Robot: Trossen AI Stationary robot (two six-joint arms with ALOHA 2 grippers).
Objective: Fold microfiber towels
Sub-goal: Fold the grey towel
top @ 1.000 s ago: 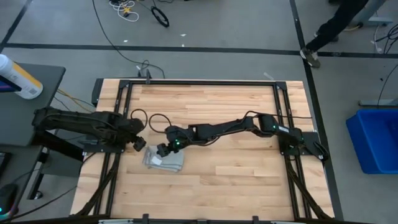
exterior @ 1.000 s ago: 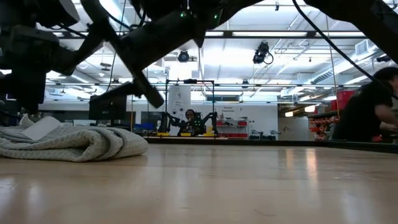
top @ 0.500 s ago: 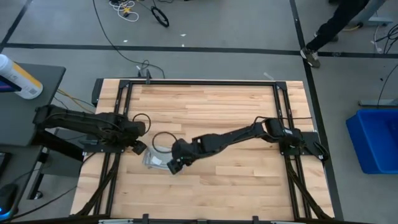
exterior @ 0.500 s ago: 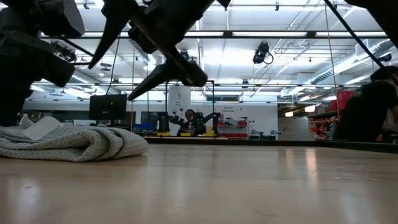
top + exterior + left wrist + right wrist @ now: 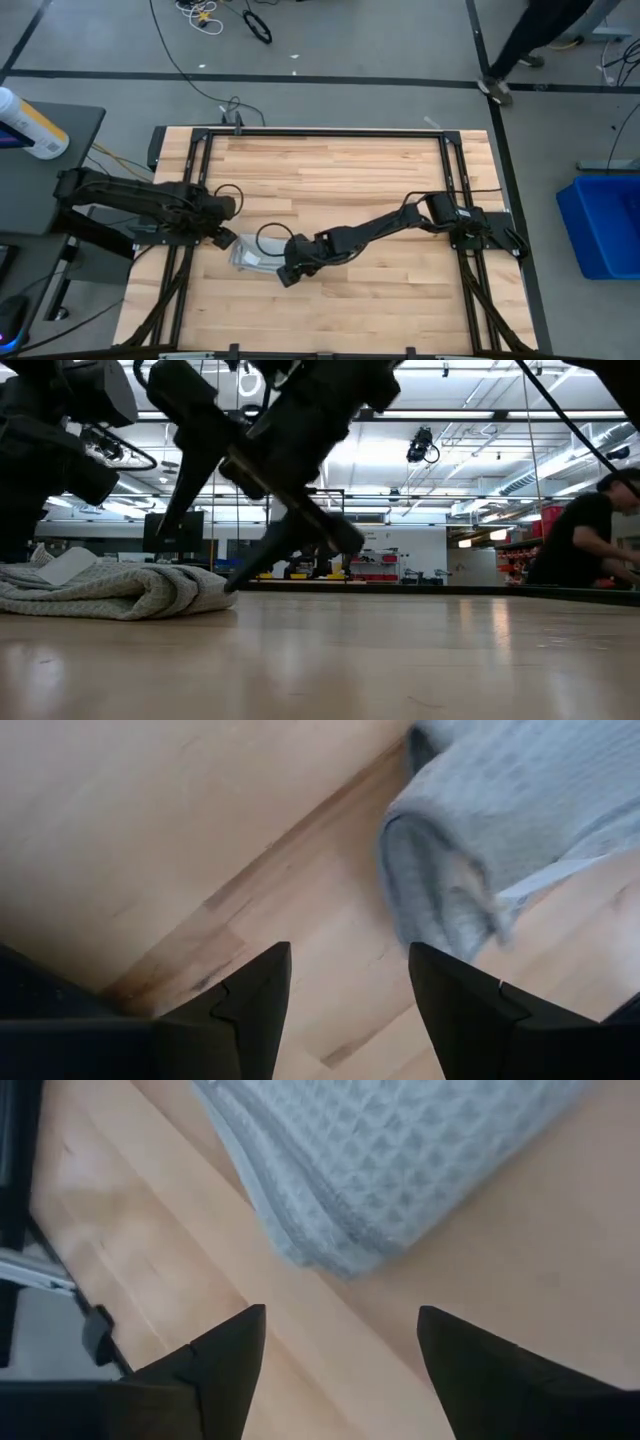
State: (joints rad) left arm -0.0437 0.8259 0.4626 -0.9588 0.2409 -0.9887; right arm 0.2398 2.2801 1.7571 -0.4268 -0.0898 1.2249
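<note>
The light grey-blue microfiber towel (image 5: 250, 256) lies in a folded bundle on the left part of the wooden table, with a pale tag (image 5: 66, 565) on top. My right gripper (image 5: 288, 273) hangs open just past the towel's near right corner (image 5: 325, 1250), its fingers slanting down over bare wood. In the low view its lower fingertip (image 5: 233, 584) stands close by the towel's end (image 5: 215, 592). My left gripper (image 5: 223, 239) is open, pointing steeply down beside the towel's left end (image 5: 440, 880).
Bare wood (image 5: 400, 285) lies right of the towel and toward the far edge. A cable loop (image 5: 268, 238) hangs off the right arm above the towel. Off the table are a spray bottle (image 5: 30, 125), a blue bin (image 5: 605, 225) and a person (image 5: 585, 545).
My right gripper has swung from over the towel's far right part toward the table's near edge and sunk lower, tipping less steeply, and now stands past the towel's near right corner. The towel has kept its shape and place.
</note>
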